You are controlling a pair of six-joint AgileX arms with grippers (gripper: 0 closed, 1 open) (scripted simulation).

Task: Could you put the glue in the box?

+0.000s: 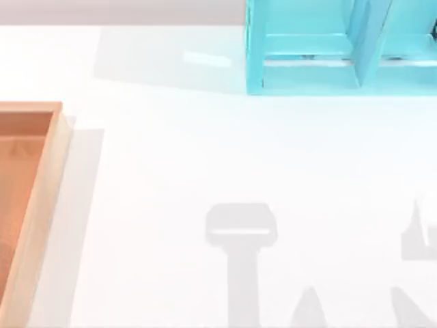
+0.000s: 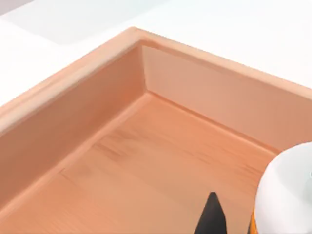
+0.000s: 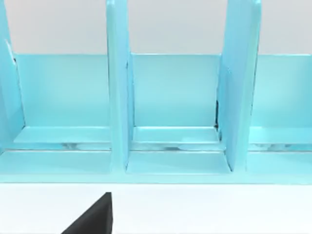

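Observation:
The box [image 1: 60, 147] is a shallow wooden tray with tan walls and an orange-brown floor, at the table's left edge. The left wrist view looks down into one of its corners [image 2: 141, 63]. Over the floor [image 2: 146, 170], close to the camera, is the glue [image 2: 285, 192], showing a rounded white body with a strip of orange label. A dark part of my left gripper [image 2: 211, 217] shows just beside it, a narrow gap between them. A dark part of my right gripper [image 3: 92, 219] shows over the white table, facing the cyan shelf.
A cyan shelf unit [image 1: 307, 48] with upright dividers [image 3: 117, 87] stands at the back right of the table. Grey arm shadows [image 1: 240, 232] lie on the white tabletop in the front half.

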